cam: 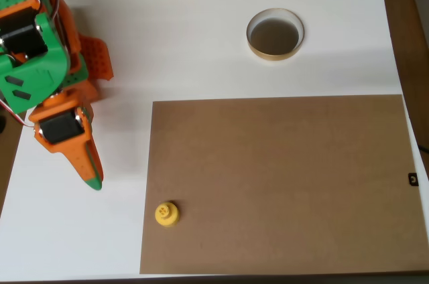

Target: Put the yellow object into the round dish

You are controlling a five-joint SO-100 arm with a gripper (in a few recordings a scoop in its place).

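Arm seen folded at left, jaws (92,175) pointed down toward the yellow object (167,214), apart from it; jaw state cannot be told. Round dish (275,34) lies well up-right of the yellow object.

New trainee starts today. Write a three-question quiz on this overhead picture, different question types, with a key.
1. True or false: the yellow object lies inside the round dish.
2. Multiple choice: the yellow object rests on A) the brown board's lower left corner, B) the white table, C) the dish rim.
3. Fill in: the round dish stands on the ____ table, above the board in the picture.

Key:
1. False. It sits far from the dish, and apart from the claw as well.
2. A.
3. White.
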